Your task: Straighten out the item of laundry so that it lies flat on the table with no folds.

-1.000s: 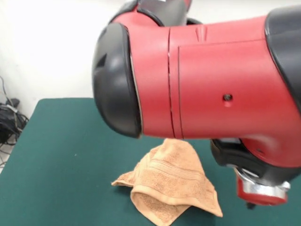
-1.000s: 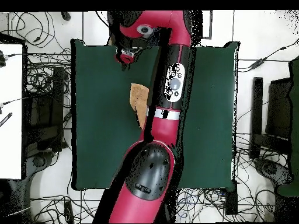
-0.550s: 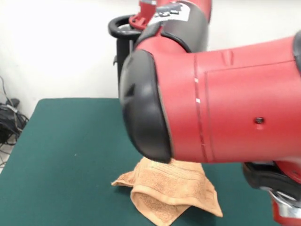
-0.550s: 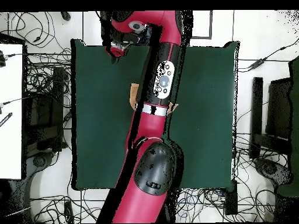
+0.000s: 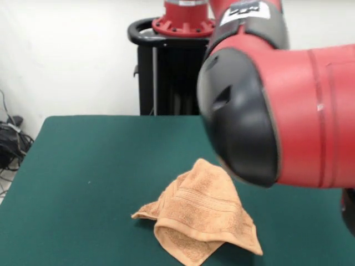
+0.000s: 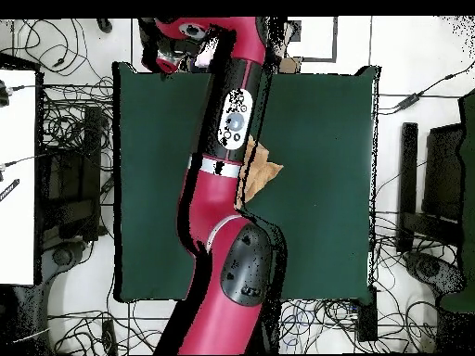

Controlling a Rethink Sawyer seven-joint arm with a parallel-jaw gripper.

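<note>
Across the front view, we see a big red and black arm [image 5: 288, 116] filling the right side. Its fat black joint cap hangs above the green surface [image 5: 83, 183], and it hides the right part of that surface. We do not see the tool in this view. Behind the surface stands a black pedestal [image 5: 166, 72] with a red ring on top. Some dark cables [image 5: 10, 138] lie on the floor at the left edge. The towel [image 5: 202, 219] lies on the surface near the front, a bit right of the middle. It is crumpled into a peaked heap, with folds over each other and a woven band showing on its top layer. A white label sits on the arm near the top, but we cannot read it.

From overhead, we see the arm [image 6: 227, 185] reach from the bottom of the picture up across the surface [image 6: 325, 185] to its top left corner. The tool [image 6: 168, 63] is past the top edge of the surface, over the floor. We cannot tell if it is spread or pressed together. The towel [image 6: 263, 170] peeks out just right of the arm, near the middle of the surface, and the arm covers part of it. The towel is well apart from the tool. Lots of cables [image 6: 65, 102] lie on the floor all around. A white desk [image 6: 17, 176] sits at the left edge.
</note>
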